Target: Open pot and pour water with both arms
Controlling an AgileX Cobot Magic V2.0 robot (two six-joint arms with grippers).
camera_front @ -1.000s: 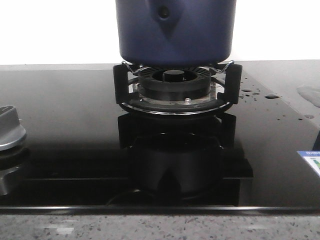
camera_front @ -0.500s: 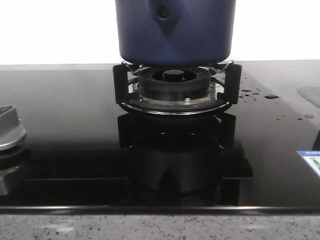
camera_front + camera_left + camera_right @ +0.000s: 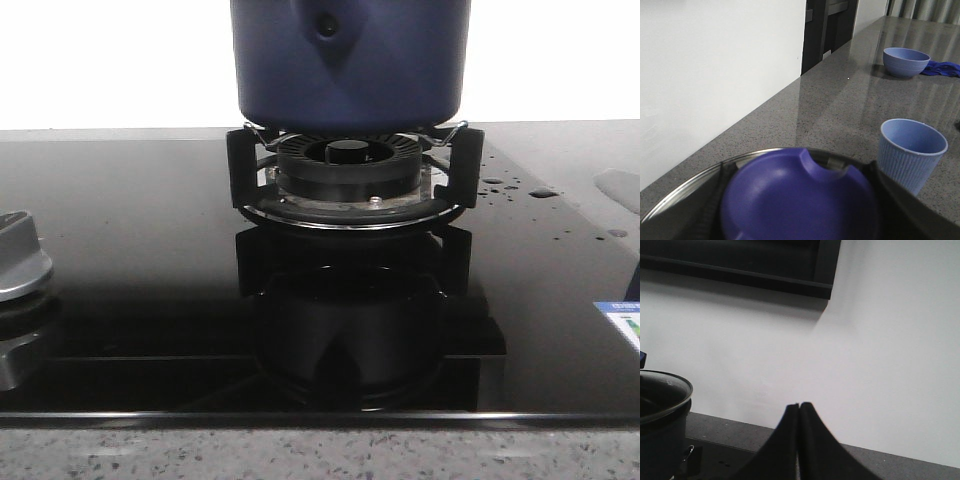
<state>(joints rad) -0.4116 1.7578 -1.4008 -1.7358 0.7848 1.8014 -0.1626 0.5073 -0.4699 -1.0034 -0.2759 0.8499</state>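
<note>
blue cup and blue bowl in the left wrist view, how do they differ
The cup is taller than wide with vertically ribbed walls; the bowl is wide, low and rounded. The cup stands alone on the countertop; the bowl has a dark blue cloth beside it. Both are light blue and upright.

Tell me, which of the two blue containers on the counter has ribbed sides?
The cup, the taller one nearer the camera. The bowl farther back is lower, rounder and looks nearly smooth.
</note>
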